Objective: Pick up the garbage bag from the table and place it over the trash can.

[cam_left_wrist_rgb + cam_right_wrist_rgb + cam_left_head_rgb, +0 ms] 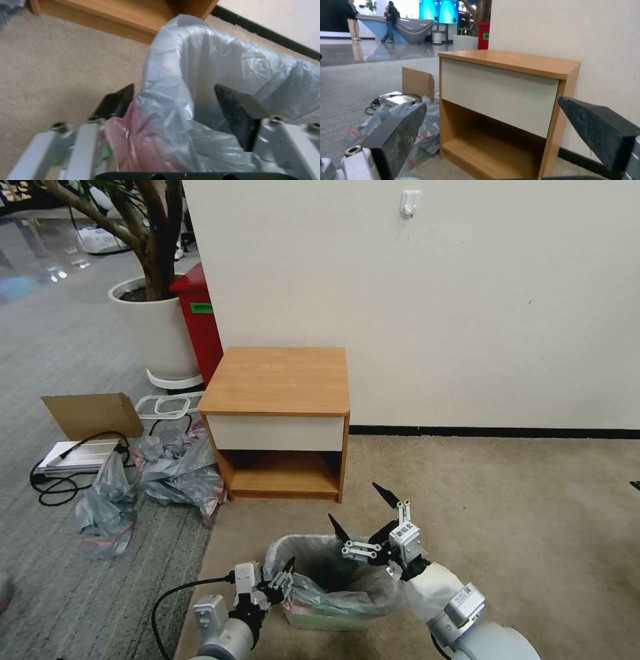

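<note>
Left gripper (pixel 283 575), jaws spread around the garbage bag (pixel 347 580) rim already draped over the trash can (pixel 313 617), and the open, empty right gripper (pixel 363 517) above risked snagging film, pulling the liner off.

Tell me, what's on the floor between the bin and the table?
Nothing: the head view shows bare beige carpet between the bin, already wearing the bag, and the table.

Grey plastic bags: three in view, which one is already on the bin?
The thin translucent grey garbage bag draped over the cream plastic trash can, between both end effectors. The two crumpled grey-and-pink bags lie on the floor left of the nightstand.
</note>
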Controlling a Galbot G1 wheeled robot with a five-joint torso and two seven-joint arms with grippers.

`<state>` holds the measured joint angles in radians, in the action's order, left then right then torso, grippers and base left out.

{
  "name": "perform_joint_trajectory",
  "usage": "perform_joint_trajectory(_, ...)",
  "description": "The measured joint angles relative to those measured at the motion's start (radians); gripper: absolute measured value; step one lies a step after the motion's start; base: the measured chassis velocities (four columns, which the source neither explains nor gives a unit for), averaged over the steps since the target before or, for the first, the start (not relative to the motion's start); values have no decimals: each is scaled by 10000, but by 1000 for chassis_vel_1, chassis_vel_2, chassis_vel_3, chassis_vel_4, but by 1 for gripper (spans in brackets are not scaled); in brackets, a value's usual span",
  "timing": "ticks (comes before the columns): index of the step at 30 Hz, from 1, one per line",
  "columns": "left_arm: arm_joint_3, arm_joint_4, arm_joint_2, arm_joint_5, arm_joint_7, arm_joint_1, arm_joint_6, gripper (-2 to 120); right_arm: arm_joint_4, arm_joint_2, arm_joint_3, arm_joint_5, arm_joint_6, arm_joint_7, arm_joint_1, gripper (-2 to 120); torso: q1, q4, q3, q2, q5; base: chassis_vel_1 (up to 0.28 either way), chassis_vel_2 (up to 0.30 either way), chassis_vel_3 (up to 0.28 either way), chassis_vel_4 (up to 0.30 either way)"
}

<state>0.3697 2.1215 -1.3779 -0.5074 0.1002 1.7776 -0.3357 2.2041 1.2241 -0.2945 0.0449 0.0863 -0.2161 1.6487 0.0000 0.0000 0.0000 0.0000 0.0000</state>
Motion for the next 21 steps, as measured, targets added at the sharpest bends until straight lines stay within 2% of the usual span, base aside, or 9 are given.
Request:
perform_joint_trajectory(6,80,416,65,876,56,255,478,92,-3,107,29,-9,-21,113,-17,100,0,0,0,0,0,0,0,0,0)
perform_joint_trajectory(8,98,465,66,1192,61,292,710,95,-12,176,41,-58,-70,348,-13,100,0,1,0,0,0,0,0,0,0)
perform_joint_trajectory(10,273,349,20,2676,-64,330,2290,99,-40,486,108,-231,-494,1612,78,100,0,1,0,0,0,0,0,0,0)
perform_joint_trajectory(11,273,349,20,2676,-64,330,2290,99,-40,486,108,-231,-494,1612,78,100,0,1,0,0,0,0,0,0,0)
perform_joint_trajectory(13,681,-47,-67,4166,-401,273,4040,100,-320,963,55,-350,-678,2906,299,100,0,1,0,0,-3,0,0,0,0)
perform_joint_trajectory(14,849,-139,-70,4363,-476,279,4494,100,-533,1149,-77,-433,-579,3256,407,100,0,-1,0,0,0,0,0,0,0)
perform_joint_trajectory(16,963,-180,-62,4389,-493,302,4738,100,-705,1278,-194,-471,-429,3451,514,100,0,0,0,0,-1,0,0,0,0)
perform_joint_trajectory(20,1478,-530,44,4156,-519,355,5977,100,-1506,1784,-781,-486,895,3826,1030,100,0,0,0,0,-2,0,0,0,0)
perform_joint_trajectory(21,1478,-530,44,4156,-519,355,5977,100,-1506,1784,-781,-486,895,3826,1030,100,0,0,0,0,-2,0,0,0,0)
